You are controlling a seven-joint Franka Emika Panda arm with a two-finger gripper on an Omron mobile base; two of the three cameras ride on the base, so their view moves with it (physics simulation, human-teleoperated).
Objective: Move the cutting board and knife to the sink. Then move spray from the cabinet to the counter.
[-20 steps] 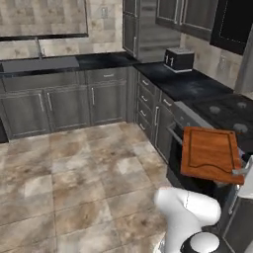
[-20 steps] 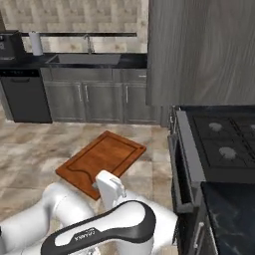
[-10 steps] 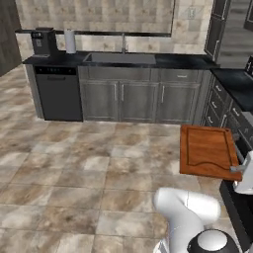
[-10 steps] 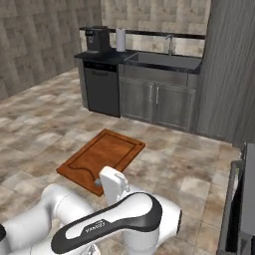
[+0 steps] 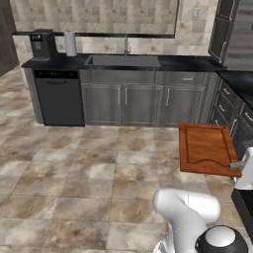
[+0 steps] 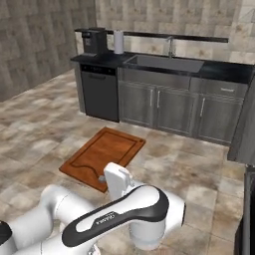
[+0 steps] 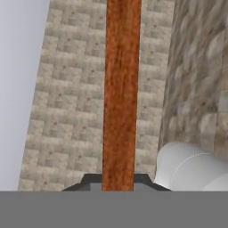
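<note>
My gripper (image 5: 237, 166) is shut on the near edge of the cutting board (image 5: 205, 148), a reddish-brown wooden board with a groove, held flat in the air above the tiled floor. In the right base view the cutting board (image 6: 104, 152) hangs ahead of my gripper (image 6: 106, 178). The hand view looks along the cutting board (image 7: 120, 89) edge-on, with my gripper (image 7: 118, 181) clamped on either side of it. The dark sink (image 5: 123, 61) with its slim faucet (image 5: 126, 44) sits in the black counter (image 5: 188, 63) straight ahead, across the floor. The sink (image 6: 167, 62) lies ahead to the right. Knife and spray are out of view.
A black dishwasher (image 5: 59, 96) stands left of the sink's base cabinets. A coffee machine (image 5: 42, 43) and a white paper towel roll (image 5: 70, 43) stand on the counter's left end. Drawers and grey wall cabinets (image 5: 237, 29) line the right side. Open tiled floor (image 5: 99, 163) lies between me and the sink.
The whole picture has swung as the base turned: the stove side has gone and the sink counter now faces me. The cutting board stays in my shut gripper.
</note>
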